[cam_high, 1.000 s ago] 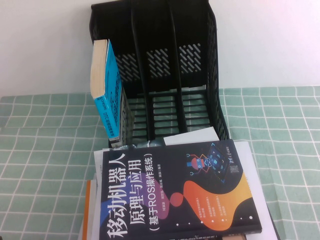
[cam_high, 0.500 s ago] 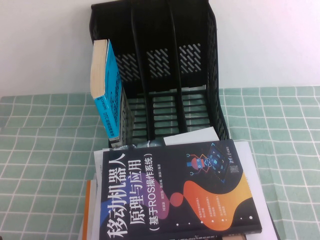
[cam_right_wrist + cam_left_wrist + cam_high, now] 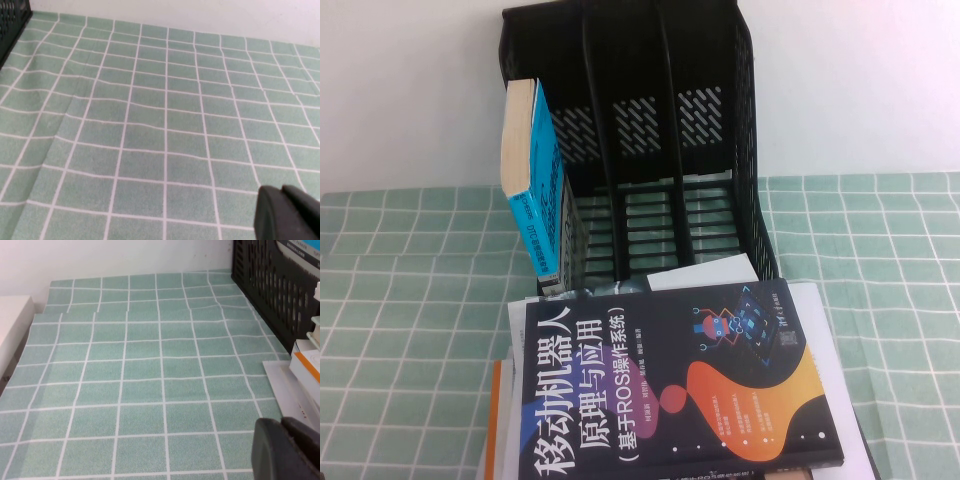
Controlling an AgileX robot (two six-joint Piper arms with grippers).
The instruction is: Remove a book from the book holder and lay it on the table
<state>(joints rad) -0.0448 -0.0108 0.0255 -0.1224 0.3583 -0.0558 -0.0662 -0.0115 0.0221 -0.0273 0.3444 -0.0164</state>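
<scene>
Three slots were seen in the book holder (image 3: 650, 150) in the high view, standing upright at the back of the counter (image 3: 400, 300). The book (image 3: 533, 175), cyan-covered with cream page edges, was held upright in the leftmost slot, tilted slightly, its upper part rising past the holder's front edge. A dark navy book (image 3: 670, 385) was laid flat on a stack of papers (image 3: 820, 330) just in front of the holder. Neither arm was shown in this view.

In the left wrist view, the left gripper (image 3: 287, 450) was seen low over bare green cloth, with the holder's side wall (image 3: 272, 285) well apart from it; its fingers were clenched on nothing.

In the right wrist view, the right gripper (image 3: 287, 214) was seen over open cloth, its fingers clenched on nothing.
</scene>
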